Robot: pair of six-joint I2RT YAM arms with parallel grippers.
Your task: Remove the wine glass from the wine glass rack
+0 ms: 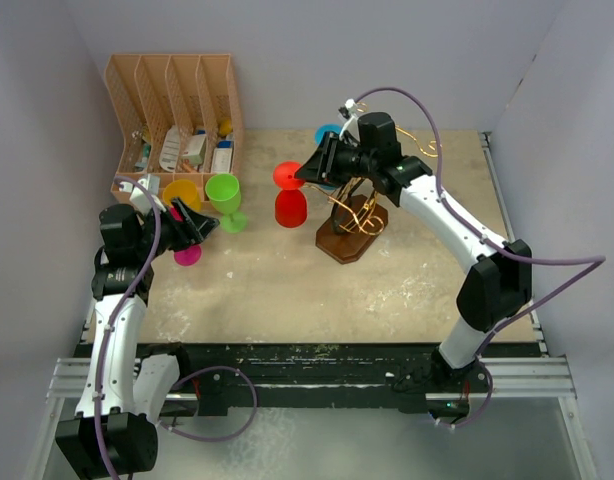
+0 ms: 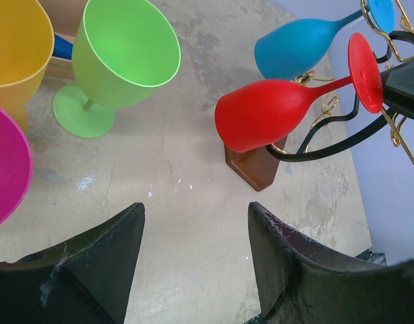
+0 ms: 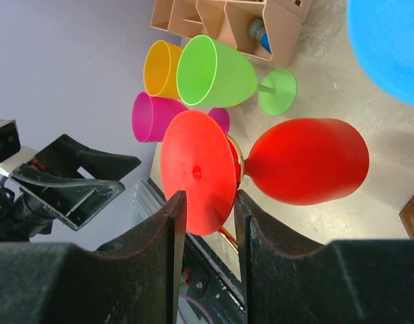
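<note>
R pincer (image 3: pixel 209 202) half-open, just at foot of red glass (image 3: pixel 308 162). Glass hangs on rack (image 1: pixel 349 240), centre of top view. L pincer (image 2: pixel 195 209) wide, empty. Risks: foot slips free; pull tips rack, drops blue glass (image 2: pixel 301 44).

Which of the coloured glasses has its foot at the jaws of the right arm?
The red wine glass, hanging on the wine glass rack; the blue glass hangs beside it, the others stand on the table.

No text, brand, number or sign can be read. The packets (image 1: pixel 177 148) in the organizer (image 1: pixel 127 95) carry labels, but the print is too small.
</note>
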